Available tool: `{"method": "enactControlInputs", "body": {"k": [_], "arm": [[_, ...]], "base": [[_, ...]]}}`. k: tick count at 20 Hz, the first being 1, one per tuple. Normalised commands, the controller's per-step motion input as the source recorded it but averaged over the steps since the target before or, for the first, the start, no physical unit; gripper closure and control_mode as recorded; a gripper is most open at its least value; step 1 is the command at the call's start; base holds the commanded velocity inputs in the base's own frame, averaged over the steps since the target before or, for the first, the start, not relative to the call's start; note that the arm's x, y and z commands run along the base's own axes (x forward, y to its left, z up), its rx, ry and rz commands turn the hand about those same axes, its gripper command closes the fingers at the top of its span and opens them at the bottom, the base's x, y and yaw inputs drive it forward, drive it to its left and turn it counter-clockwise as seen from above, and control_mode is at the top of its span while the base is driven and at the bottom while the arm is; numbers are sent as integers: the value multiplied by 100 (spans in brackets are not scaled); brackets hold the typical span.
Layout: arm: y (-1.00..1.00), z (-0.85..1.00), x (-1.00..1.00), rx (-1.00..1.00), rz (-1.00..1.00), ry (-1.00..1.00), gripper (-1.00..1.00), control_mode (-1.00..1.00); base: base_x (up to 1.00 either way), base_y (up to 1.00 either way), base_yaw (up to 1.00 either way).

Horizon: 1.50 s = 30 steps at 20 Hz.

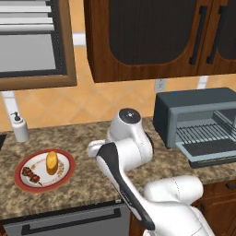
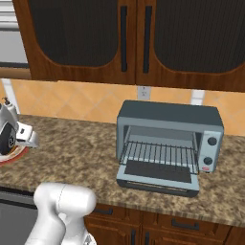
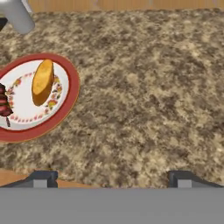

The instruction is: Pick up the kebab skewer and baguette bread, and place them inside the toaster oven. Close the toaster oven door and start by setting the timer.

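Hand: two small dark finger tips at the bottom of the hand view, set wide apart, nothing between them, touching nothing — released. It hangs above bare speckled brown granite surface.

Key relation: the round white plate with red rim lies up and to the left of the hand in the hand view, well off the hand's centre line. On it:
- stubby golden-orange baguette bread, long axis running near top-to-bottom in that view, roughly square to the line between the tips.
- kebab skewer of dark red-brown meat chunks, at the plate's far left, cut by the frame edge.

Bread is the nearer of the two. Judgement: sideways shift toward the plate needed before descent.

Boxy dark blue-grey toaster oven stands well apart on the other side of the arm, its grey drop-down door already down, rack bare.
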Motion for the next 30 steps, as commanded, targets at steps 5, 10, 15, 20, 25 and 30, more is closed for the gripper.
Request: {"method": "enactControlInputs", "body": {"k": [5,10,15,20,25,30], "arm": [[100,-10,63,1,-2,8,-100,-100],[100,-41,65,0,0,12,-100,-100],[93,-49,54,0,0,14,-100,-100],[75,-33,43,0,0,7,-100,-100],[11,-37,31,0,0,3,-100,-100],[4,-40,25,0,0,4,-100,-100]], "base": [[0,0,0],[0,0,0],[0,0,0],[0,0,0],[0,0,0],[0,0,0]]}}
